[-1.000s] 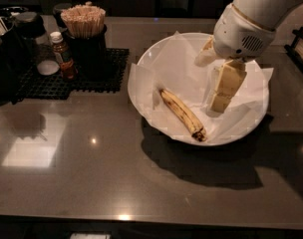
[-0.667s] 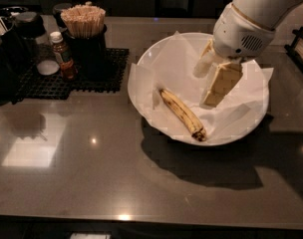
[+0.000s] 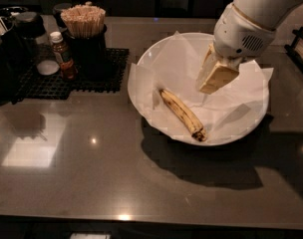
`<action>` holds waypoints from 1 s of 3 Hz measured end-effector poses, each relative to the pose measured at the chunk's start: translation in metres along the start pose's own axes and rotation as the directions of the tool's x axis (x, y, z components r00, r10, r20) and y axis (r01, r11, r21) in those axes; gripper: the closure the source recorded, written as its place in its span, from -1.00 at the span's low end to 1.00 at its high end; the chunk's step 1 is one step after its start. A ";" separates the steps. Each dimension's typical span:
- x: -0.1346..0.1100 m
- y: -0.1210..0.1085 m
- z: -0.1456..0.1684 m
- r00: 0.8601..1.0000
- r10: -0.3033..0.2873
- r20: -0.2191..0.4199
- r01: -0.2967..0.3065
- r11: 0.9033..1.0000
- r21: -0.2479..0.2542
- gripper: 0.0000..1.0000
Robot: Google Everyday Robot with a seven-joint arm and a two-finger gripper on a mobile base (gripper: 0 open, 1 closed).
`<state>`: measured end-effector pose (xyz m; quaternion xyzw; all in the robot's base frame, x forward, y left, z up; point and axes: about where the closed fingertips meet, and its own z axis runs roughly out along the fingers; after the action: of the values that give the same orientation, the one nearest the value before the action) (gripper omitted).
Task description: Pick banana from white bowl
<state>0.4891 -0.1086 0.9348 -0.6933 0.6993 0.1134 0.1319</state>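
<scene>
Your gripper [image 3: 215, 77] hangs right of centre above the bowl [image 3: 150, 59]; whether it's spread, I can't tell. The banana [image 3: 181, 114] lies lower-centre on the paper [image 3: 233, 111]. It looks light, soft and overripe, so pinch it gently mid-length, across its width.

End effector [image 3: 212, 85] hangs over the white bowl [image 3: 156, 51], just up and right of the banana [image 3: 182, 114], which is lying on the crinkled paper [image 3: 241, 101].
</scene>
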 end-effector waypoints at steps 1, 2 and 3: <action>0.000 -0.005 0.003 1.000 0.015 0.024 -0.015 1.000 0.020 0.03; 0.007 -0.013 0.009 0.997 0.035 0.072 -0.037 0.999 0.034 -0.44; 0.018 -0.029 0.015 0.994 0.041 0.105 -0.043 0.999 0.016 -0.86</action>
<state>0.5183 -0.1210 0.9153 -0.6702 0.7070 0.1461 0.1723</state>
